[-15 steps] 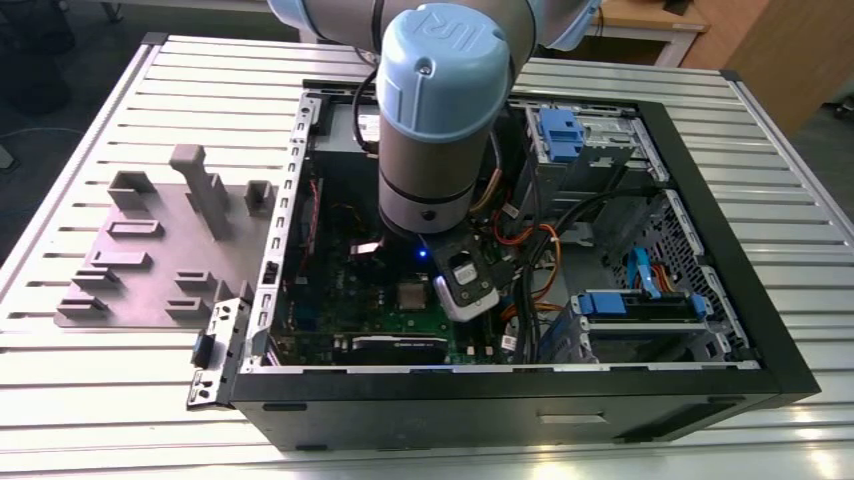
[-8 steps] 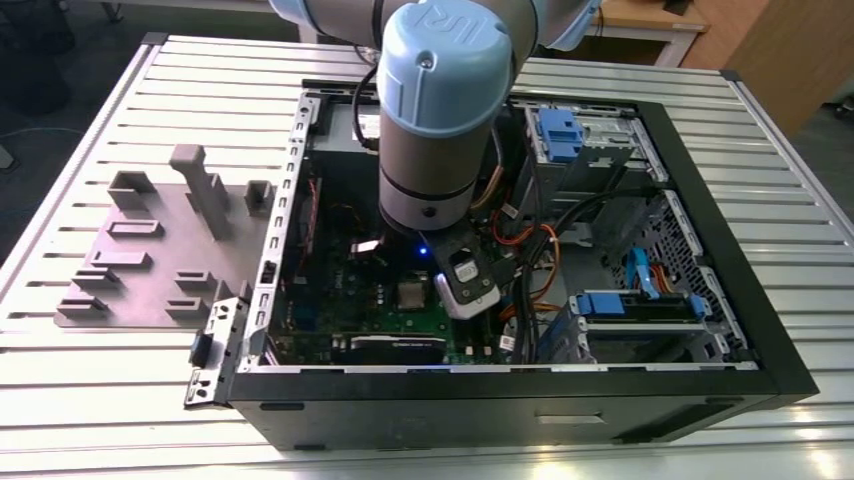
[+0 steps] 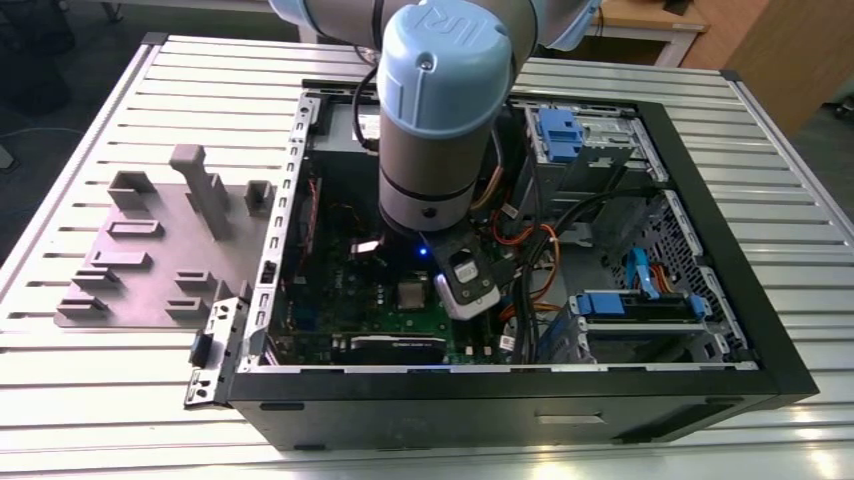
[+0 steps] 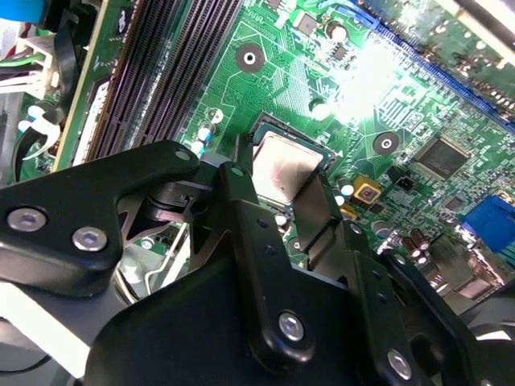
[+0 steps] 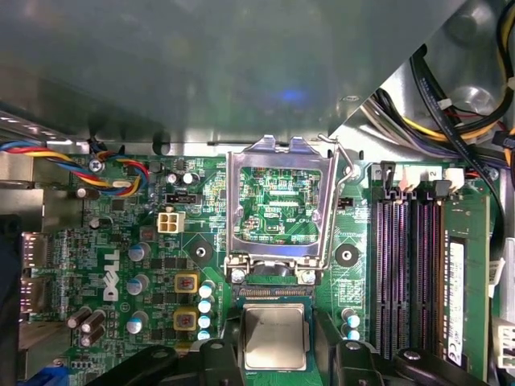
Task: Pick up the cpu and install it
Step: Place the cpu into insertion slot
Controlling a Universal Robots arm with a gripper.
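Claw: the black metal claw [image 5: 275,350] is closed on the small square cpu with a silvery-grey metal top [image 5: 274,334]. In both wrist views one finger [image 4: 241,213] lies against each of two opposite edges.
Cpu: it sits between those fingers at the black-rimmed socket on the board. Whether it is fully seated cannot be told.
Socket frame: the hinged silver metal frame [image 5: 236,201] is swung open just beside the cpu.
Board: the green motherboard [image 5: 201,189] lies flat under the claw, with long dark memory slots [image 5: 398,273] near the socket.
Arm: the grey-and-blue robot arm [image 3: 441,110] reaches down into the open black computer case [image 3: 534,415].
Counter: the case lies on a ribbed silver counter [image 3: 120,400], with a grey slotted fixture plate [image 3: 147,260] towards the exterior view's left.
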